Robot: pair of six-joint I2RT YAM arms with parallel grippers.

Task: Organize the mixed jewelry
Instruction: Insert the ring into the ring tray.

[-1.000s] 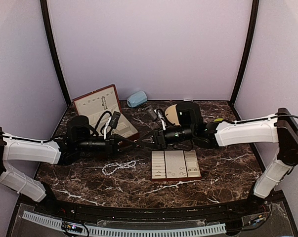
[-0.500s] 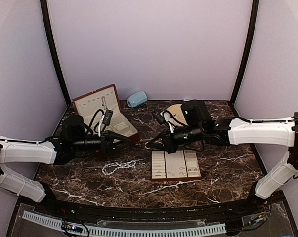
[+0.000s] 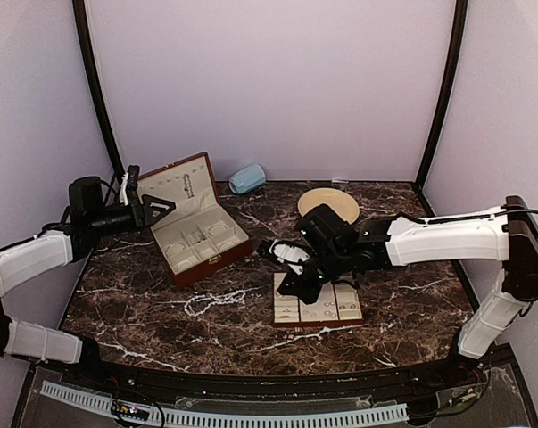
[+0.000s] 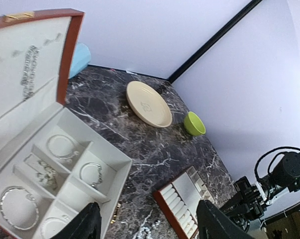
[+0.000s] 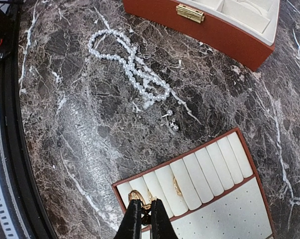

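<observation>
1. Left gripper (image 4: 149, 211): jaws spread wide with nothing between them. It is raised at the left side of the open box, well above the table.
2. Right gripper (image 5: 144, 205): fingers pressed almost together and pointing down at the left end of the slotted tray's rows. The tips meet a small gold-toned ring (image 5: 136, 195). That ring is pinched between them.
3. Pearl strand (image 5: 132, 69): white beads lying loose in a loop on the table. It sits between the front of the box and the tray, touching neither.
4. Earrings (image 5: 170, 123): a tiny silvery pair on bare marble, just beside one end of the strand. They are near the tray's edge but outside it.
5. Second ring (image 5: 176, 186): seated in a slot near the middle of the rows.
6. Slotted tray (image 5: 229, 209): cream lining in a red-brown frame, lying flat at the centre front of the table.
7. Box (image 3: 213, 262): red-brown with cream lining, its lid standing open.
   - The compartments hold bracelets (image 4: 61, 147).
   - A chain (image 4: 28, 69) hangs on the lid lining.
8. Plate (image 3: 328, 203): cream, at the back of the table behind the right arm.
9. Green bowl (image 4: 194, 123): just beside the plate.
10. Blue case (image 3: 247, 178): against the back wall, behind the box.
11. Table (image 5: 65, 124): dark veined marble.
</observation>
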